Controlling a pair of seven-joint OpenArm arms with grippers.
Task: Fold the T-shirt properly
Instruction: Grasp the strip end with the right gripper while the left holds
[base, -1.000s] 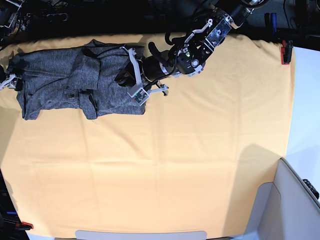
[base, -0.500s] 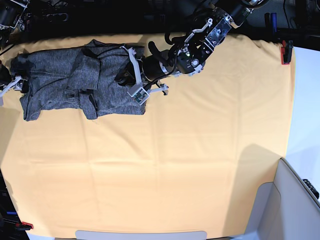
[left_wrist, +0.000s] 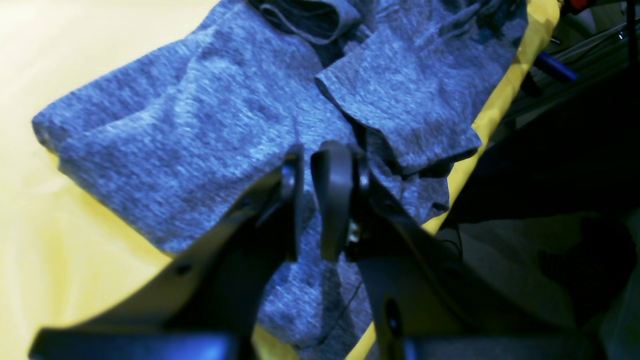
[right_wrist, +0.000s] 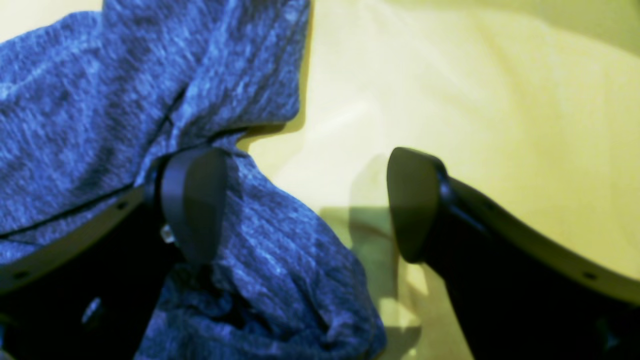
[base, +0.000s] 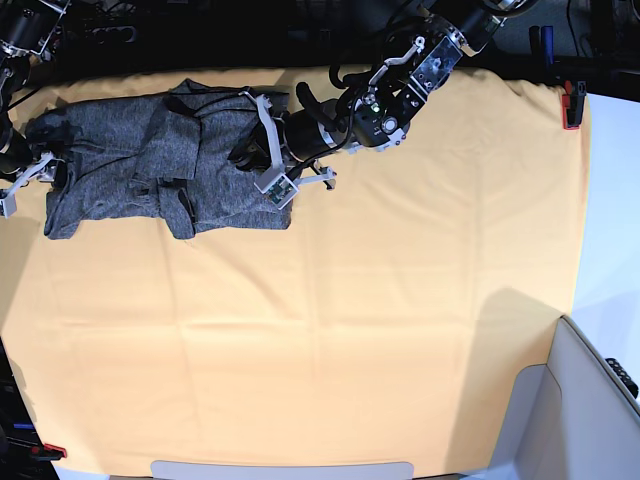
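- Along the bottom edge of the base view, nearest the camera, a pale grey rounded bar (base: 282, 469) and a grey angular box corner (base: 585, 400) at lower right border the yellow-orange table cloth (base: 350, 320), which lies bare across the whole lower and middle frame.
- Higher up, in the upper left, the heathered dark grey long-sleeved knit T-shirt (base: 150, 165) lies as a rumpled, partly folded band — sleeves and flaps overlapping, edges uneven.
- At the shirt's right end the left gripper (base: 262, 150) sits over the cloth; the left wrist view shows its black fingertips (left_wrist: 332, 195) nearly together with only a thin slit between them, and I cannot tell whether any fabric is pinched there.
- At the shirt's far left end the right gripper (right_wrist: 305, 205) hangs with jaws spread wide, grasping nothing; one pad (right_wrist: 195, 200) overlaps a bunched fold, the other stands over bare cloth.
- Judged from this, the fold is mid-way — the body is narrowed lengthwise but not yet folded into a neat packet.
- The next move likely calls for the right gripper to close on the left end's edge, taking the top layers cleanly, and carry it toward the other end.
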